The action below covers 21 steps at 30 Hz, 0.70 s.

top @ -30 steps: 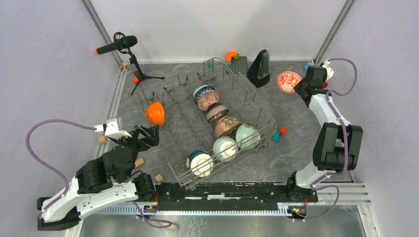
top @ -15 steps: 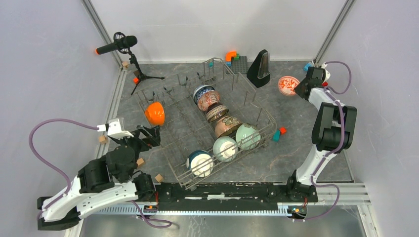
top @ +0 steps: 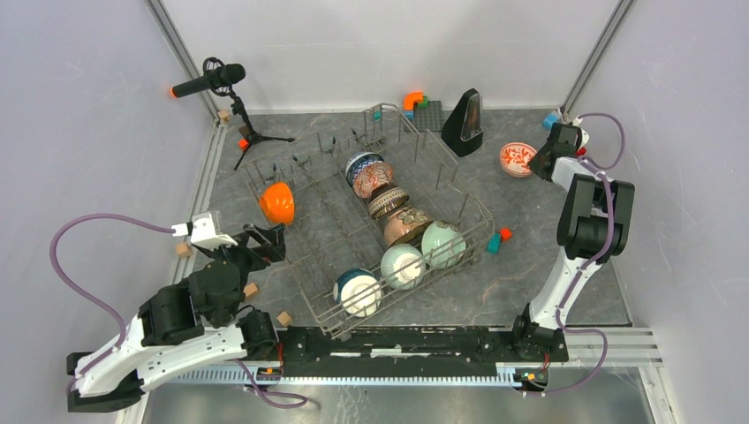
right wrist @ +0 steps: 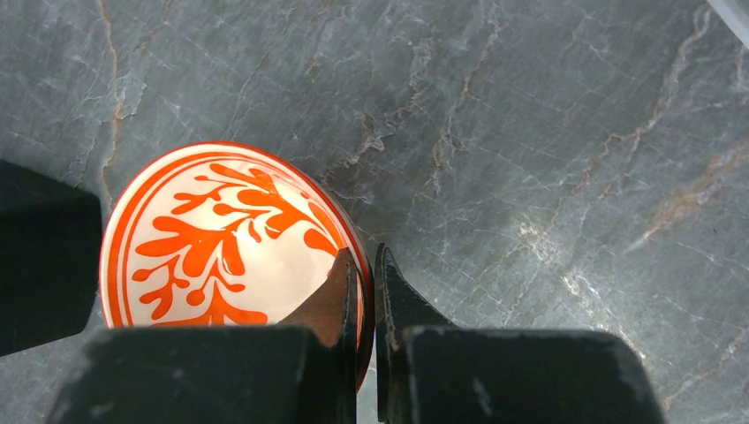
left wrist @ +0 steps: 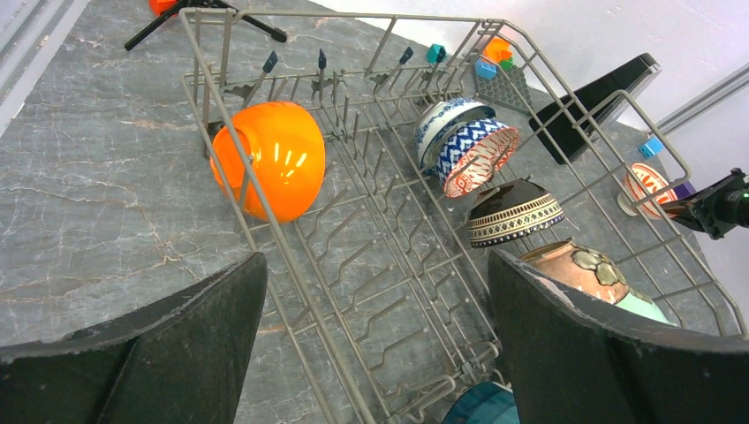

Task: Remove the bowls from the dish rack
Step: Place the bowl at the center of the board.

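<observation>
The grey wire dish rack (top: 322,230) fills the middle of the table. Several bowls stand in it: an orange one (top: 276,203) at its left side, then blue-white (top: 362,163), red-lattice (top: 373,179), striped (top: 387,201), tan (top: 406,225), mint (top: 442,244), white (top: 403,265) and teal (top: 358,291). My right gripper (right wrist: 364,256) is shut on the rim of the red-floral bowl (right wrist: 221,238), low over the table at the far right (top: 517,159). My left gripper (left wrist: 375,274) hangs open over the rack's near left corner, holding nothing.
A microphone on a tripod (top: 212,79) stands at the back left. A black wedge (top: 464,122) and a grey pegboard with blocks (top: 422,108) sit behind the rack. Red and teal blocks (top: 500,238) lie right of it, wooden blocks (top: 250,290) near the left arm.
The right arm has folded back and lowered the red-floral bowl toward the table, levelling it. The left arm has stayed put.
</observation>
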Motion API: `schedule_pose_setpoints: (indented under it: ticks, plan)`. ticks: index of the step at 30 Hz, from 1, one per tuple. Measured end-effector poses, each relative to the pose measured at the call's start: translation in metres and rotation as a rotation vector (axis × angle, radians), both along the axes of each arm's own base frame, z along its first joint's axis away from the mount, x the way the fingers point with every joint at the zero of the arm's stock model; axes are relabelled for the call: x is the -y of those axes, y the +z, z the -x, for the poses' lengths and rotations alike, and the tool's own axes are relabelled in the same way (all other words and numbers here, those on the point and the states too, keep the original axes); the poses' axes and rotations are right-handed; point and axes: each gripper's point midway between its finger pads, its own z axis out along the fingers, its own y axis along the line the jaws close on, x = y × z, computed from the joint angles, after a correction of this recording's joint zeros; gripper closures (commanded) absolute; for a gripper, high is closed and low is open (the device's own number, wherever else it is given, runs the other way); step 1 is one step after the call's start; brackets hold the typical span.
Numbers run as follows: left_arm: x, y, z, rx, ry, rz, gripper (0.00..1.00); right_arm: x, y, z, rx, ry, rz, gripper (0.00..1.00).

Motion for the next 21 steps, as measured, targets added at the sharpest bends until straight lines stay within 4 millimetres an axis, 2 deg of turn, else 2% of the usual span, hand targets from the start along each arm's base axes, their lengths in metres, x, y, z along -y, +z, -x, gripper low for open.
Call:
schedule_pose_setpoints:
  ticks: [5, 7, 9, 11, 13, 18, 21]
  plan:
    - [0.000, 0.000, 0.000, 0.000, 0.001, -0.002, 0.00, 0.001, 0.001, -0.005, 0.009, 0.021, 0.017, 1.00]
    - [0.000, 0.000, 0.000, 0.000, 0.002, -0.002, 0.00, 0.001, 0.002, -0.006, 0.014, 0.028, 0.022, 0.89]
    - [0.000, 0.000, 0.000, 0.000, 0.002, -0.002, 0.00, 0.001, 0.003, -0.007, 0.017, 0.035, 0.026, 0.71]
    - [0.000, 0.000, 0.000, 0.000, 0.002, -0.002, 0.00, 0.002, 0.005, -0.010, 0.029, 0.042, 0.031, 0.57]
    - [0.000, 0.000, 0.000, 0.000, 0.002, -0.004, 0.00, 0.002, 0.008, -0.013, 0.043, 0.047, 0.036, 0.48]
    - [-0.001, -0.001, 0.000, 0.000, 0.000, -0.013, 0.00, 0.002, 0.012, -0.017, 0.066, 0.056, 0.039, 0.33]
    - [-0.001, -0.001, 0.000, 0.001, -0.001, -0.020, 0.00, 0.002, 0.014, -0.017, 0.072, 0.057, 0.038, 0.29]
